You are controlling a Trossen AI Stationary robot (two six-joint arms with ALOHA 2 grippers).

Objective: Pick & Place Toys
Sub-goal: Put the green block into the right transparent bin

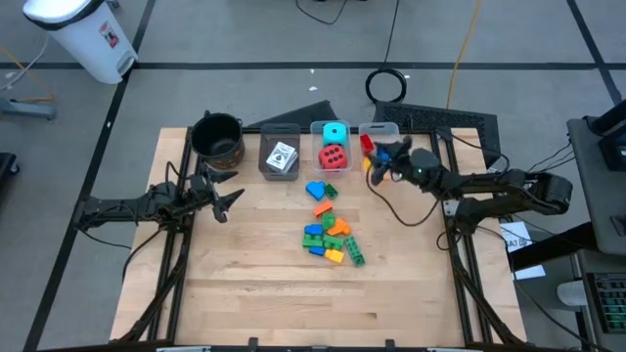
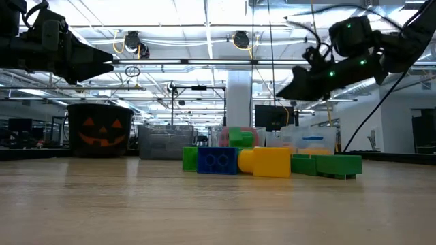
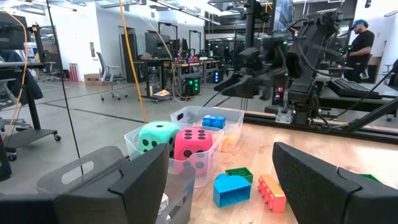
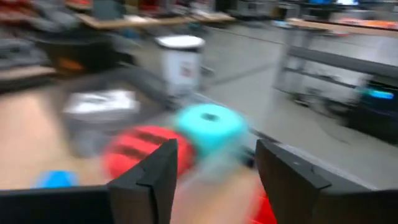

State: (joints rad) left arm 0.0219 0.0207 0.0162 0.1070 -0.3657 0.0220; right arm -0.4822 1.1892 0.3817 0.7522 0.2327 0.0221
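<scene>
Bricks (image 1: 332, 238) sit in a loose heap mid-table, a few more trailing toward 12 o'clock near the bins. Red die (image 1: 333, 156) and cyan die (image 1: 335, 132) share the middle bin (image 1: 315, 129); white cards (image 1: 282, 158) are in the grey bin (image 1: 265, 134) at 9 o'clock of it. Right gripper (image 1: 383, 159) hovers over the bin (image 1: 384, 128) at 3 o'clock of the dice, fingers spread, nothing in them. Left gripper (image 1: 226, 197) hangs at 9 o'clock of the heap, spread too. Black pot (image 1: 217, 138) is at the far corner.
</scene>
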